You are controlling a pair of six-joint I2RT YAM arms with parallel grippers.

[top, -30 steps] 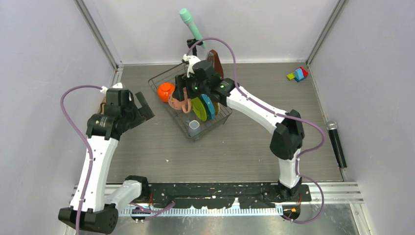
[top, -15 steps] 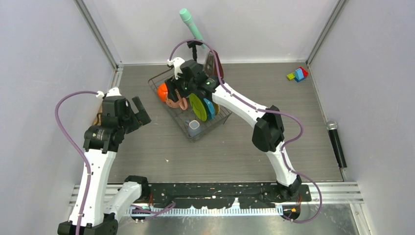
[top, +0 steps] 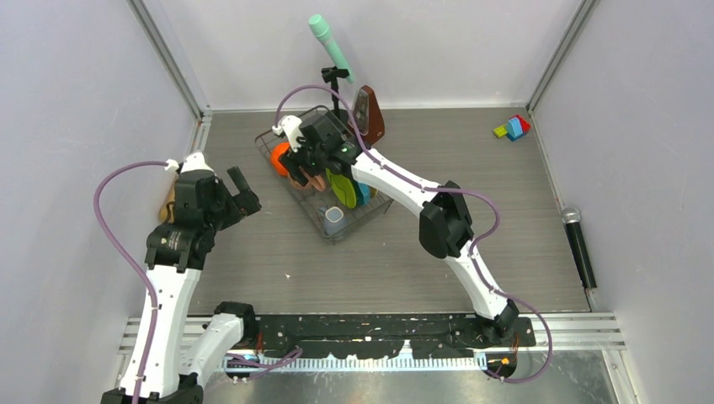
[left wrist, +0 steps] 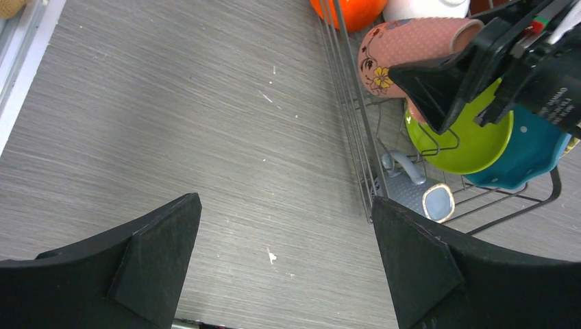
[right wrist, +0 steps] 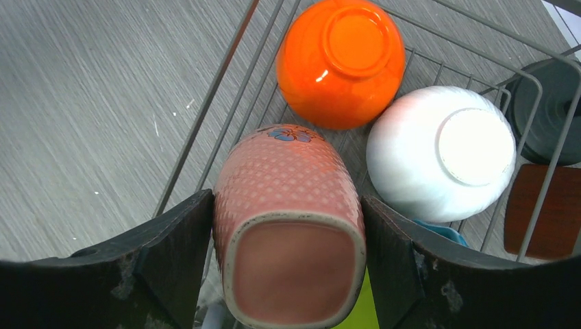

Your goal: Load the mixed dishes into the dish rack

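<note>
Neighbouring pink mug (right wrist: 288, 205): orange bowl (right wrist: 340, 62).

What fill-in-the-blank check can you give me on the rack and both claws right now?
The mug gripped by the right claw is ____ in colour.
The left claw holds nothing and is ____.
In the dish rack, beside the white bowl, the other bowl is ____.
Missing words: pink, open, orange.
</note>
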